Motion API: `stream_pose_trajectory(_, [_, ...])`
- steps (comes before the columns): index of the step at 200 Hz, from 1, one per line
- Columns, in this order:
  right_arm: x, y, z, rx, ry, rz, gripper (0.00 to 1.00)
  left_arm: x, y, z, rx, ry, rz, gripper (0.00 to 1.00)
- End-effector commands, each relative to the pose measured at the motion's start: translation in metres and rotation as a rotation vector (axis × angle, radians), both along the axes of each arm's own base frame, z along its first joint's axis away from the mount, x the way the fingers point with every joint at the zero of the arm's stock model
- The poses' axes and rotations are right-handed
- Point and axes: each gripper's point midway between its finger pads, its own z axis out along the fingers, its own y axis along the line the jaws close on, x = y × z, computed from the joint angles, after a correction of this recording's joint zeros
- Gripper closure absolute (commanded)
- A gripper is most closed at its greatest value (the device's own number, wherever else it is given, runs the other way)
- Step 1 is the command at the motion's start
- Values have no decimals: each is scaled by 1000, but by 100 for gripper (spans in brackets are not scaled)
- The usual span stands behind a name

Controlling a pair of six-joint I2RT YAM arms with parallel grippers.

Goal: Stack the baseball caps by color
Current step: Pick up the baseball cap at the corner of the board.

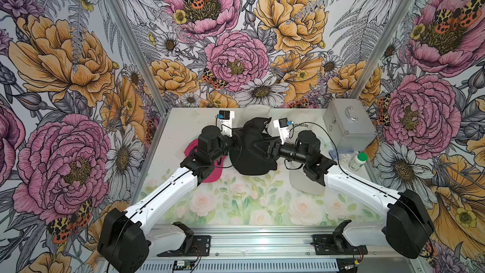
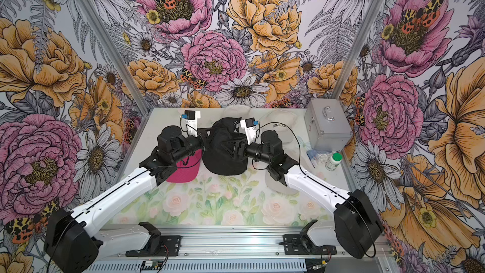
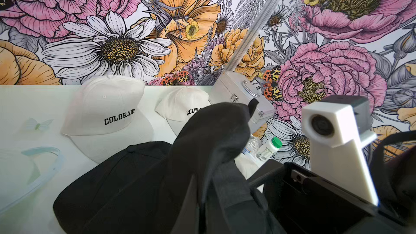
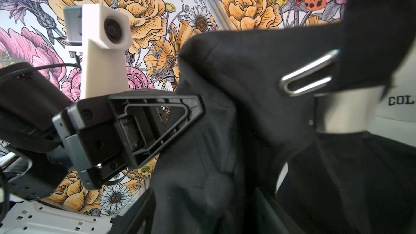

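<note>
Two arms reach in from the sides, elbows bent outward and forearms angled toward the middle of the table [image 1: 236,206], their wrists turned so the grippers face each other across a bunched black cap [image 1: 256,127] held up over a second black cap [image 1: 249,165] lying flat. Of these, the left gripper [image 4: 198,109] is clamped on the raised fabric, while the right gripper [image 1: 256,145] has fabric between parted jaws and I cannot tell whether it grips. A pink cap [image 1: 212,175] lies under the left arm, and cream caps [image 3: 103,106] sit at the back.
</note>
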Motion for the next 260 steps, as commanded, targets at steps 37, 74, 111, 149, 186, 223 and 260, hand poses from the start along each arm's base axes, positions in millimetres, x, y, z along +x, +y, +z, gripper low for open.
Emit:
stream_pose_trajectory(37, [-15,8,37,66,-117,90,70,10,1,7,-39,-16,52,100])
stream_pose_trajectory(74, [-17,3,54,68,-189,82,89,13,5,-3,-23,7,82,98])
stream_pose_trajectory(111, [-15,-8,73,22,-298,71,100,25,31,-24,-28,94,173,42])
stream_pose_trajectory(149, [-7,-36,95,-106,-412,31,100,22,71,-32,-168,175,134,7])
stream_pose_trajectory(186, [7,-59,118,-88,-432,-54,100,9,95,-35,-350,282,107,1])
stream_pose_trajectory(223, [4,-59,138,-22,-443,-49,100,0,74,-40,-502,427,61,1])
stream_pose_trajectory(260, [-5,-54,150,65,-448,-10,100,-6,26,-25,-633,453,-99,1])
